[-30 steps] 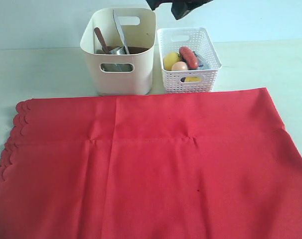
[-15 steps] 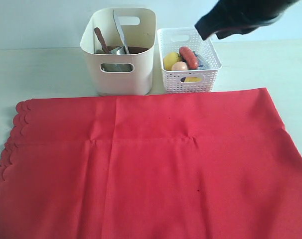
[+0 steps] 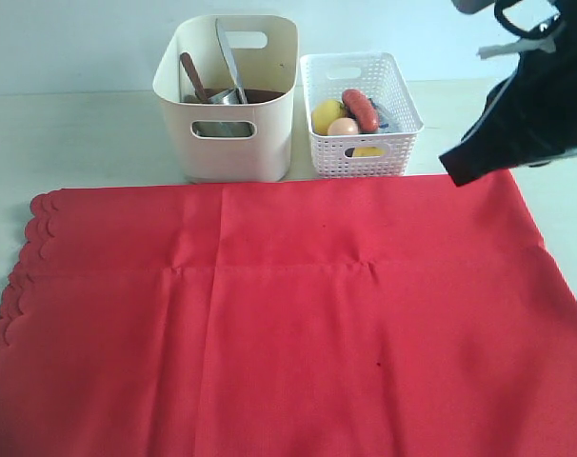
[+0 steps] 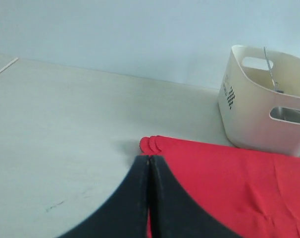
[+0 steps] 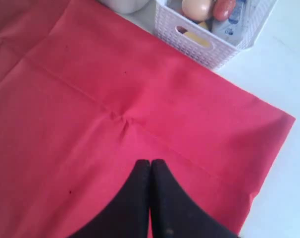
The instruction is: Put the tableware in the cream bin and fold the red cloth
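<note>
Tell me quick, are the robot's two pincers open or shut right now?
Left pincer: shut, holding nothing, raised well above the table.
Right pincer: shut, holding nothing, above the red cloth.

I'd call this a robot lab's test bench set up like a dining table. A bare pale tabletop (image 3: 79, 133) meets a plain pale wall (image 3: 69, 43) across the top of the frame. A black arm (image 3: 541, 105) with loose cabling hangs at upper right. The rest is household props: a red cloth (image 3: 288, 305) filling the lower frame, with a cream bin (image 3: 269, 143) of cutlery and a white lattice basket (image 3: 403, 109) of food at upper centre.
</note>
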Tool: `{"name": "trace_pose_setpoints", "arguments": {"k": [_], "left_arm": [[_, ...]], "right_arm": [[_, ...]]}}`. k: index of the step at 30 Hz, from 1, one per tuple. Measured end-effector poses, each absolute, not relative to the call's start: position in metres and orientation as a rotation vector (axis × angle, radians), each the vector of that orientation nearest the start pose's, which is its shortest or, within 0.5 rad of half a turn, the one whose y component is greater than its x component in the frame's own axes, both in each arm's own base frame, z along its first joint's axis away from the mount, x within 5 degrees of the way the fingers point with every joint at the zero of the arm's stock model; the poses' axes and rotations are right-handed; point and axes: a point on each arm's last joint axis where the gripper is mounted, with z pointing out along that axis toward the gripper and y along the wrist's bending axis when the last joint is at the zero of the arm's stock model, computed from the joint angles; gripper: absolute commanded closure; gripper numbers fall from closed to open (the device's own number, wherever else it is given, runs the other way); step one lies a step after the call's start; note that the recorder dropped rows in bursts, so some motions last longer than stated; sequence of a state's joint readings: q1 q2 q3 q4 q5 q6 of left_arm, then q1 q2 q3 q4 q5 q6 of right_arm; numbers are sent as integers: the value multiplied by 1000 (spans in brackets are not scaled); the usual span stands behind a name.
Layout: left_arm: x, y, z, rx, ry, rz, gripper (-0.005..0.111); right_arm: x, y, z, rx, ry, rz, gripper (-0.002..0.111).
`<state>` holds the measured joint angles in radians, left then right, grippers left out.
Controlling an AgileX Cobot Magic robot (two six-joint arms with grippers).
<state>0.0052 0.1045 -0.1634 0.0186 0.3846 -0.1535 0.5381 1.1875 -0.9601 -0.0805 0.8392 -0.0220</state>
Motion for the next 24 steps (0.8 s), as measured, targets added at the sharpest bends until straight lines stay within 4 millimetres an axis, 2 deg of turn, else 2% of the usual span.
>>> {"name": "trace_pose_setpoints", "arguments": {"k": [5, 10, 16, 24], "left_arm": [[69, 1, 256, -135, 1830, -86, 107], [86, 1, 275, -138, 1877, -83, 107], [105, 1, 284, -142, 1934, -80, 107], [107, 1, 284, -142, 1945, -80, 107]], "right_arm": [[199, 113, 290, -741, 2459, 108, 108], [197, 111, 268, -737, 2453, 103, 108], [197, 107, 249, -701, 2441, 68, 108], [206, 111, 227, -696, 2491, 43, 108]]}}
